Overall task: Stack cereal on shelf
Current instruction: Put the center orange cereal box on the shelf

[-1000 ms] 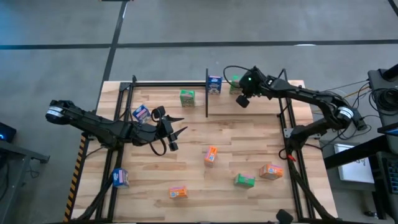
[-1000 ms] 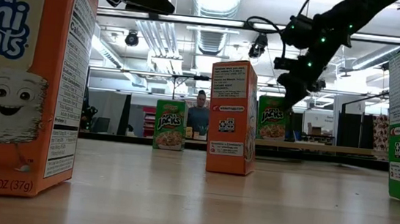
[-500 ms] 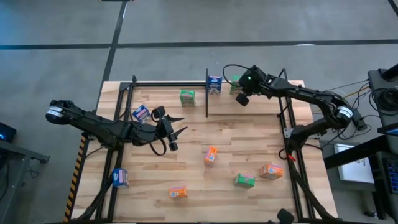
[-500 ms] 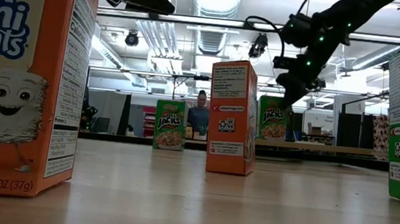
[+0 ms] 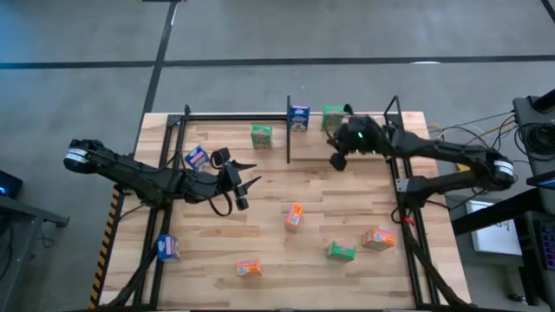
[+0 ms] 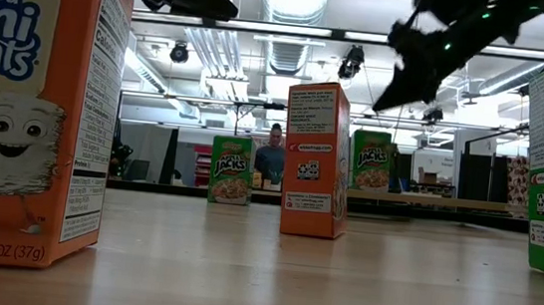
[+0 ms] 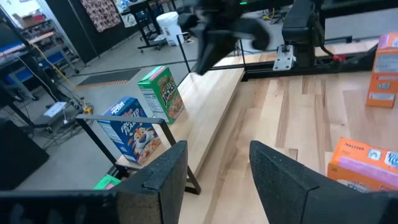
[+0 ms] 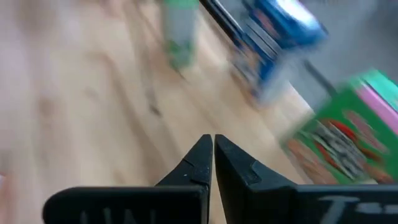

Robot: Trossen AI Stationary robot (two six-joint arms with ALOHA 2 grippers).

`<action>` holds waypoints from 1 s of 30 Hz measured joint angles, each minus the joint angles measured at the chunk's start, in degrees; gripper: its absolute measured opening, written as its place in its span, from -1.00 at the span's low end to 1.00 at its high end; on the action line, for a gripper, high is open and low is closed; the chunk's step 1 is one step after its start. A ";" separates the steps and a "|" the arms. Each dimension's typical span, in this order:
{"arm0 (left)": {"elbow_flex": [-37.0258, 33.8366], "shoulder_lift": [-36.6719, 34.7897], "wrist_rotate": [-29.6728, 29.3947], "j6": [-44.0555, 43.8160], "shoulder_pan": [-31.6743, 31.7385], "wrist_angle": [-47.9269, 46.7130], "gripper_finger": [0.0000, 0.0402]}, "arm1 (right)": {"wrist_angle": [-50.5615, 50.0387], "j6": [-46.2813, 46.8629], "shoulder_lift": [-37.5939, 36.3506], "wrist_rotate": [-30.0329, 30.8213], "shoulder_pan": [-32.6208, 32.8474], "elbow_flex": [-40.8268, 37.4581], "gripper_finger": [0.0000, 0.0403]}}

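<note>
The shelf (image 5: 234, 130) is a narrow light board with a black frame along the table's far edge. A blue cereal box and a green one (image 5: 332, 117) stand on it, another green one stands on the table left of it, and a blue box (image 5: 197, 157) sits tilted at the table's left part. Several more boxes stand or lie on the table, among them an orange one (image 5: 294, 217). My right gripper (image 5: 341, 146) (image 8: 210, 142) is shut and empty, raised just near of the right green box (image 8: 336, 137). My left gripper (image 5: 247, 178) (image 7: 214, 171) hovers open, left of centre.
The black upright divider (image 5: 288, 130) stands at the shelf's left end. On the near half of the table are an orange box (image 5: 378, 238), a green box (image 5: 341, 251), an orange box (image 5: 248, 268) and a blue box (image 5: 166, 248). Black frame posts (image 5: 399, 173) flank the table. A person (image 6: 270, 157) stands far behind.
My right gripper has drawn back from the right green box on the shelf, moving up and toward the table's near edge. That box stays standing on the shelf where it was. The left arm has kept still.
</note>
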 joint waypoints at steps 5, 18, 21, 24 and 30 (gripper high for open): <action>0.00 0.00 -0.09 -4.41 0.00 0.21 -0.22 | 15.61 0.51 -5.90 -0.04 8.69 -8.91 -0.95; 0.66 0.52 5.04 -10.67 -0.78 -0.21 -0.22 | 25.72 0.24 -8.41 -0.22 21.05 -15.73 -0.95; 0.66 1.04 5.47 -11.02 -1.15 -0.16 -0.22 | 25.43 0.45 -8.10 -0.24 23.33 -13.84 -0.95; 0.63 1.66 5.53 -13.32 -1.60 -1.00 -0.22 | 20.55 0.55 -7.52 -1.55 24.94 -10.66 -0.92; 0.55 3.11 5.68 -12.20 -1.84 -1.63 -0.22 | 7.63 0.05 -4.45 -1.60 25.55 -2.62 -0.56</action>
